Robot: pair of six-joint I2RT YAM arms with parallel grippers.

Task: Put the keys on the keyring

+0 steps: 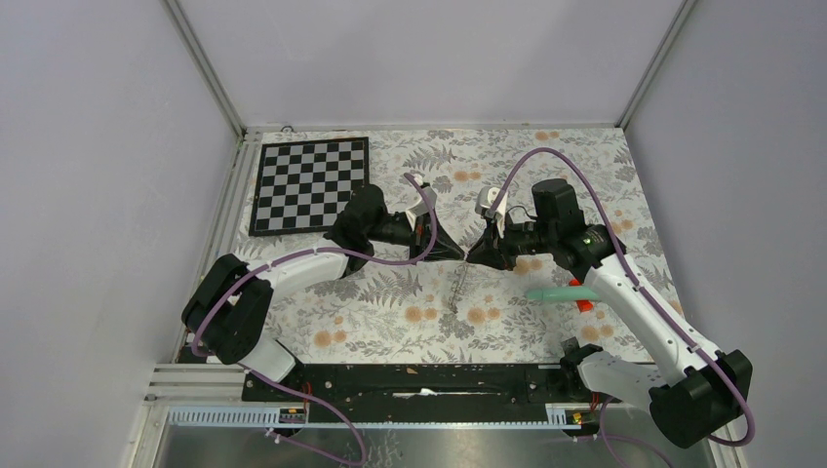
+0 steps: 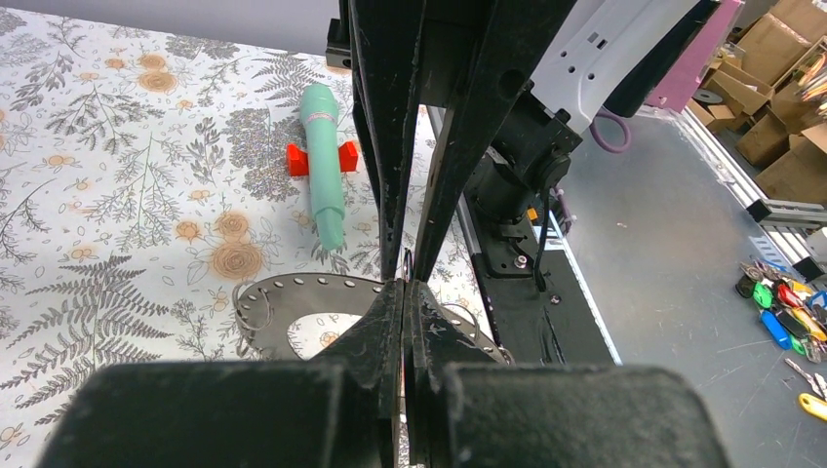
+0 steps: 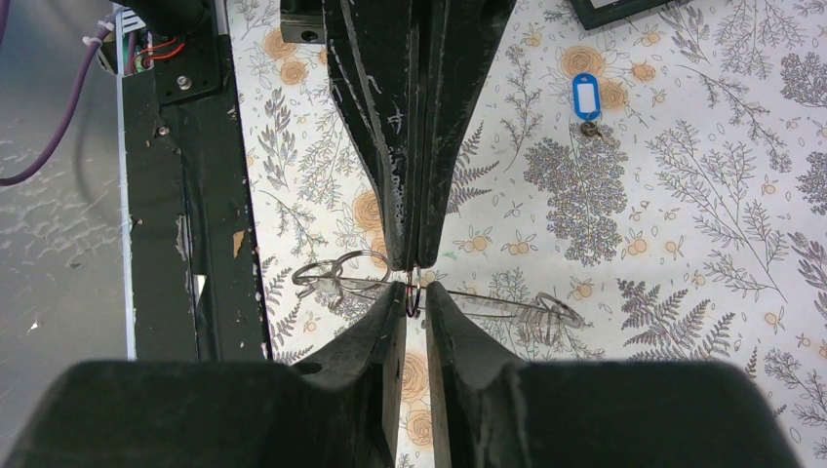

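Robotics lab: white-walled cell (image 1: 419, 58), chequered board (image 1: 310, 185).

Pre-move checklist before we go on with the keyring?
1. Left end effector shut on keyring: ok.
2. Right end effector grip: cannot tell. Jaws slightly apart, small ring in the gap.
3. Blue key on keyring: not ok. It lies on the table, apart from the keyring.
4. Black key located: cannot tell.
5. Teal stick apart from keyring: ok.
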